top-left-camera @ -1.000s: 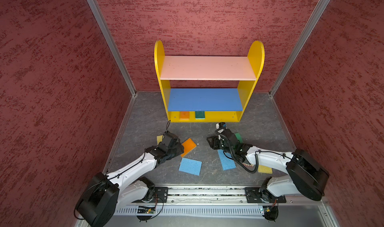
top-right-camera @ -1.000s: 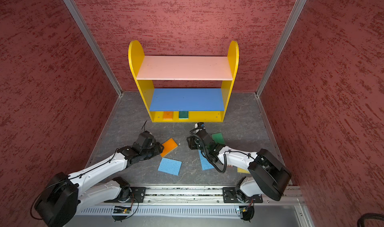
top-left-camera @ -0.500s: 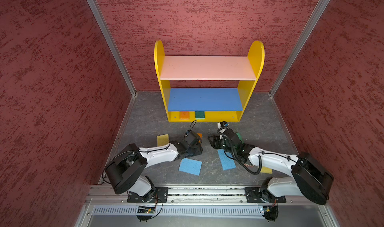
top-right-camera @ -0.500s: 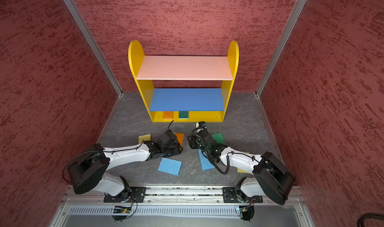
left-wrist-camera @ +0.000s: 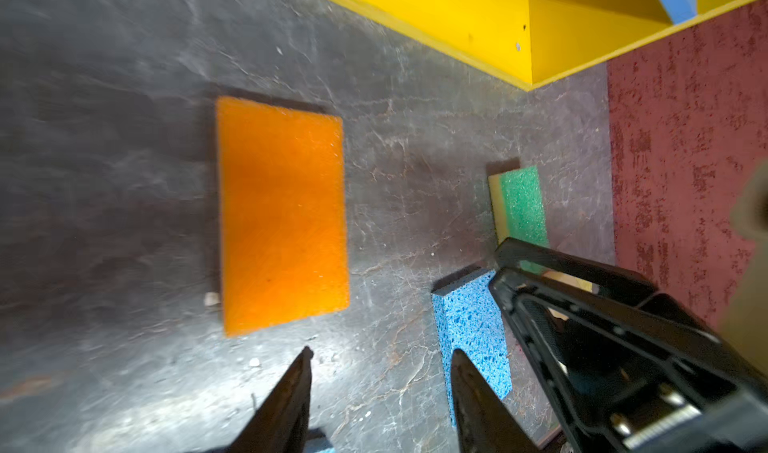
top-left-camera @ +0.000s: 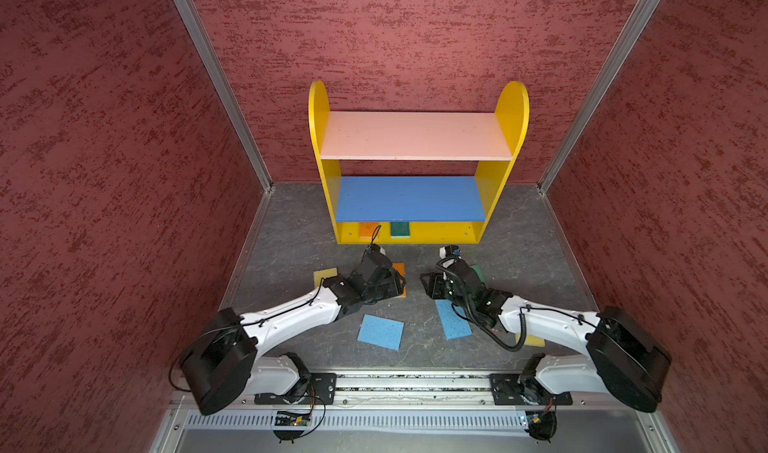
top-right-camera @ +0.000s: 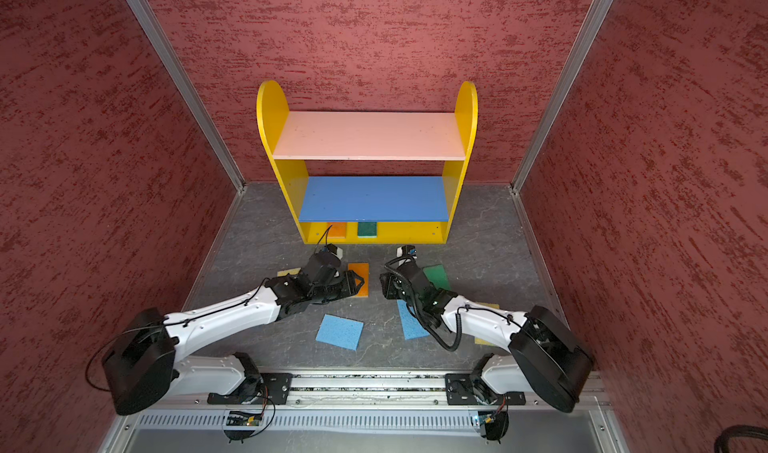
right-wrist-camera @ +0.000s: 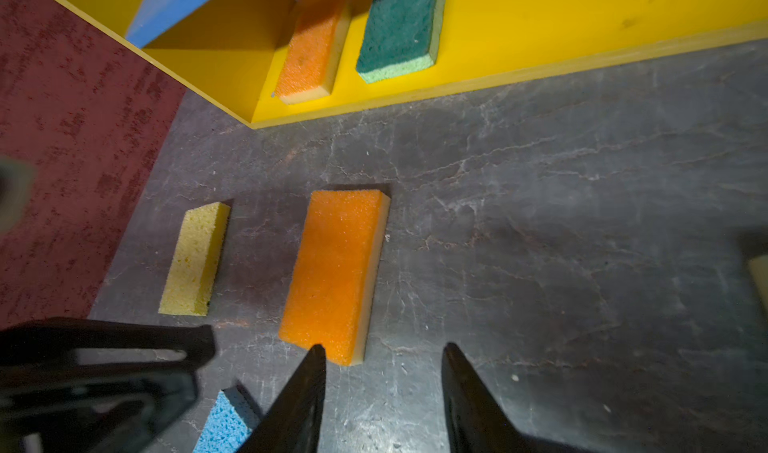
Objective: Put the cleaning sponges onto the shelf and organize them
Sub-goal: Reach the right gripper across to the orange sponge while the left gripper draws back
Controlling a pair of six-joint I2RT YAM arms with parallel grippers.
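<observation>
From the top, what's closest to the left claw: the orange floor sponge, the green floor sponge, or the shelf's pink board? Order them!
In a top view, from the left claw:
1. Orange sponge: on the floor, right at the claw.
2. Green sponge: on the floor, farther right.
3. Pink board: high up at the back.
</observation>
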